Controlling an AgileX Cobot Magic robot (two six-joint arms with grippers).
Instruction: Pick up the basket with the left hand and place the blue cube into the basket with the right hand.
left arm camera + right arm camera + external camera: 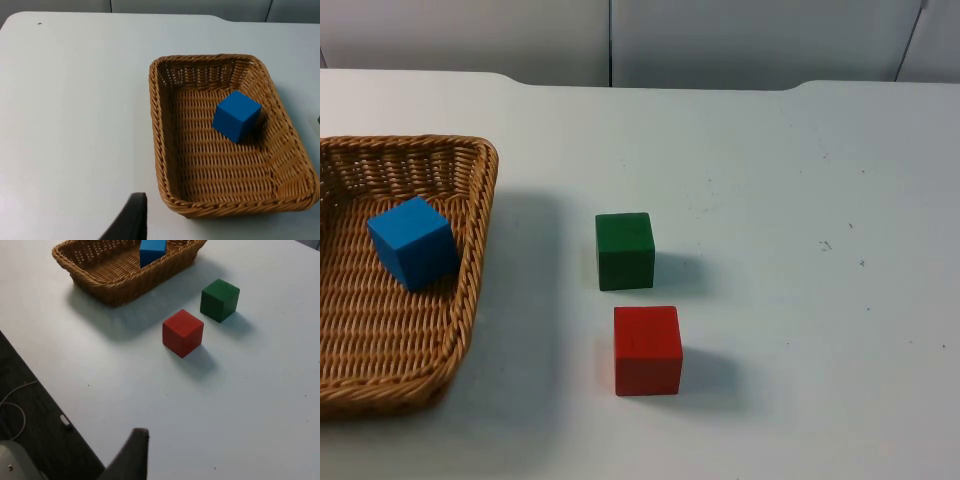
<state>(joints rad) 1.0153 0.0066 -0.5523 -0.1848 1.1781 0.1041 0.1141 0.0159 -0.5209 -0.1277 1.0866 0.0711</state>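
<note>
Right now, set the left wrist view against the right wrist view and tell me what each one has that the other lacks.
Left wrist view alone: the whole wicker basket seen from above, with all of its woven floor, and the blue cube leaning tilted against one side wall.

Right wrist view alone: the red cube and the green cube standing apart on the white table beside the basket, and the table's near edge with dark floor beyond.

Both: the basket holding the blue cube, the white table, and one black fingertip of that arm's own gripper.
</note>
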